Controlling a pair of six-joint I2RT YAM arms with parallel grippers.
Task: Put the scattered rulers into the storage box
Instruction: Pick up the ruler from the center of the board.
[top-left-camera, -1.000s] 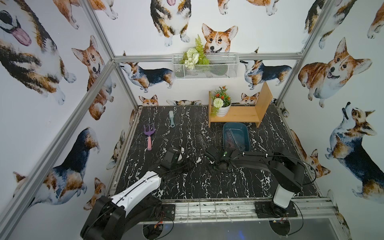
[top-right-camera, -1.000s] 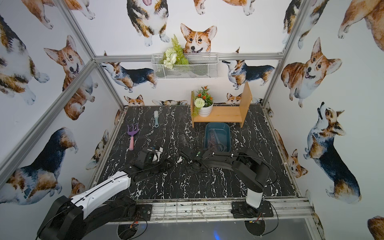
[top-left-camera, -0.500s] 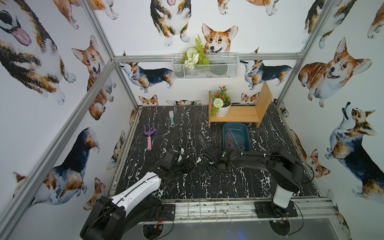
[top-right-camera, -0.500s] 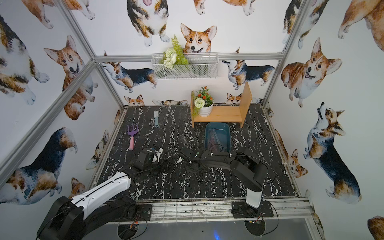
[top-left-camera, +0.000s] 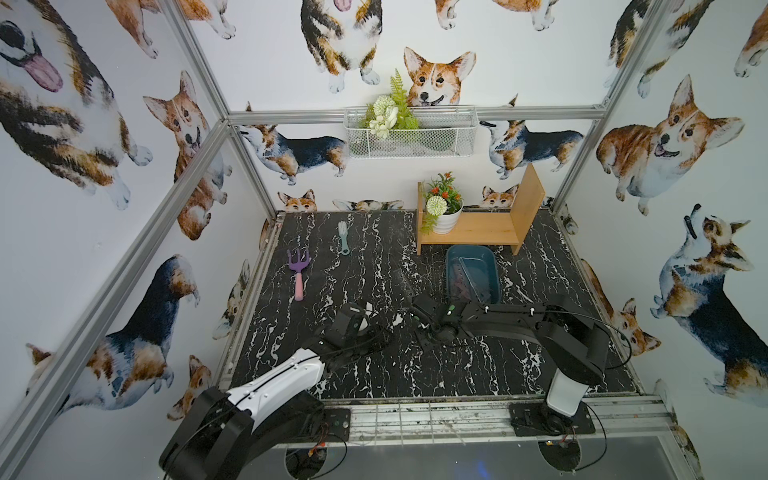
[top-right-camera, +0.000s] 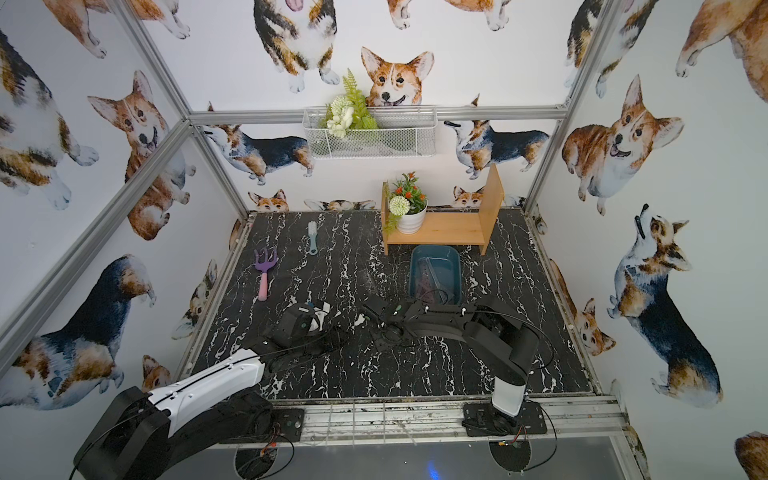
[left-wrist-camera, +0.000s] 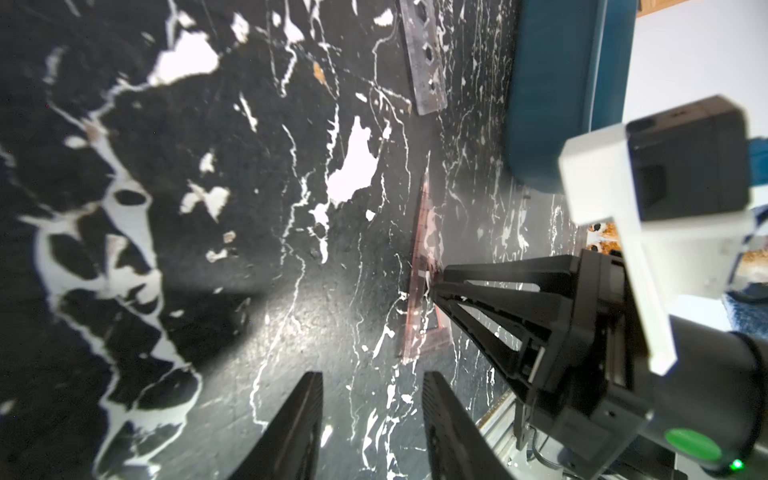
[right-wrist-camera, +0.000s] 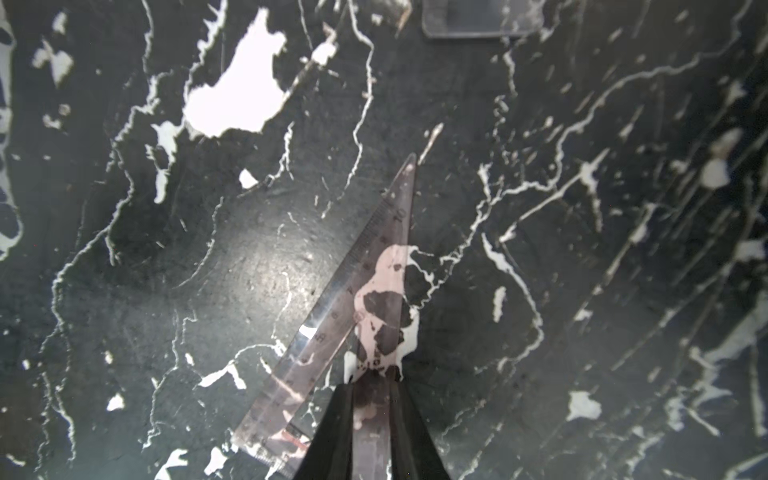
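A purple-tinted triangular ruler (right-wrist-camera: 374, 257) lies on the black marble table, near the middle front. My right gripper (right-wrist-camera: 372, 382) is shut on one leg of it, a finger on each side; the left wrist view shows those fingertips at the ruler (left-wrist-camera: 426, 232). A clear straight ruler (left-wrist-camera: 424, 62) lies beyond it, toward the teal storage box (top-left-camera: 469, 249), which holds other rulers (top-left-camera: 465, 282). My left gripper (left-wrist-camera: 372, 376) is open and empty, low over the table just short of the triangular ruler.
A purple-and-pink toy fork (top-left-camera: 299, 270) and a pale blue brush (top-left-camera: 343, 237) lie at the far left. A wooden shelf (top-left-camera: 478, 232) with a potted plant (top-left-camera: 442, 208) stands behind the box. A wire basket (top-left-camera: 411, 137) hangs on the back wall.
My right gripper's jaws have narrowed onto the triangular ruler. The left arm has moved a little to the right and toward the front.
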